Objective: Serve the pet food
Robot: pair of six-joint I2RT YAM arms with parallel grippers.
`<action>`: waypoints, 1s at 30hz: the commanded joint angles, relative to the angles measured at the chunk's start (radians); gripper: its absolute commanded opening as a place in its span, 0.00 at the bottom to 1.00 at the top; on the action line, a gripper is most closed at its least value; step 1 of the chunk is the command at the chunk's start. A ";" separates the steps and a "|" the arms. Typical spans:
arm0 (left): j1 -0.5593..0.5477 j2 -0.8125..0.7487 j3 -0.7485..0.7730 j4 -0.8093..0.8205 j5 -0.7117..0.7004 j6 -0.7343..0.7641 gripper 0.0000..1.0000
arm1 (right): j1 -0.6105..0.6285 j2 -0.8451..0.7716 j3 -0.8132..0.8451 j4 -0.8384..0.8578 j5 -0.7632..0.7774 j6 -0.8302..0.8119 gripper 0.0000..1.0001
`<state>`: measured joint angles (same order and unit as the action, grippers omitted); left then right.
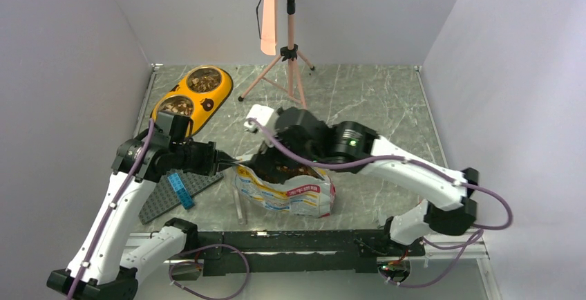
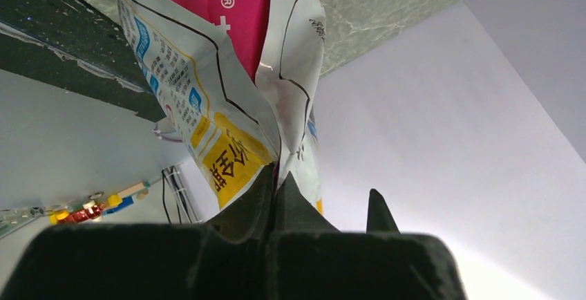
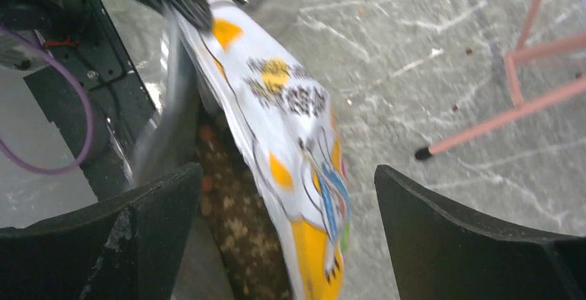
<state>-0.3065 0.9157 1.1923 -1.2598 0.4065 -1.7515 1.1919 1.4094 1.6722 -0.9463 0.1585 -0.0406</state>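
bag (image 1: 287,193) is white with yellow patches, a pink panel and blue print; pet food (image 3: 235,224) is brown and tan; dish (image 1: 197,119) upper left is yellow; table (image 1: 373,99) grey, white-veined; my right gripper (image 3: 287,175) plain black

Two pincers (image 2: 278,189) (image 3: 287,175), one bag (image 1: 290,193), two bowls (image 1: 204,79) (image 1: 176,106), one tripod (image 1: 290,58).

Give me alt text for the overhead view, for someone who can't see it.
Two white robot arms work on a printed bag: the left gripper pinches its edge, and the right arm reaches over its open top. A yellow dish at back left holds kibble.
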 commanded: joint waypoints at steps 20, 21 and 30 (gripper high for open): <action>0.025 0.016 -0.035 0.113 0.161 -0.023 0.00 | 0.094 0.401 0.435 -0.169 0.056 0.198 0.96; 0.030 0.018 -0.034 0.105 0.171 -0.010 0.00 | 0.094 0.401 0.432 -0.188 0.065 0.194 0.95; 0.100 0.046 0.014 0.040 0.173 0.067 0.00 | 0.100 0.379 0.392 -0.363 0.239 0.205 0.58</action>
<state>-0.2348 0.9459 1.1572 -1.2201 0.5396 -1.7210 1.2861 1.8332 2.0743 -1.2083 0.2752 0.1413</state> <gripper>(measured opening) 0.024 0.649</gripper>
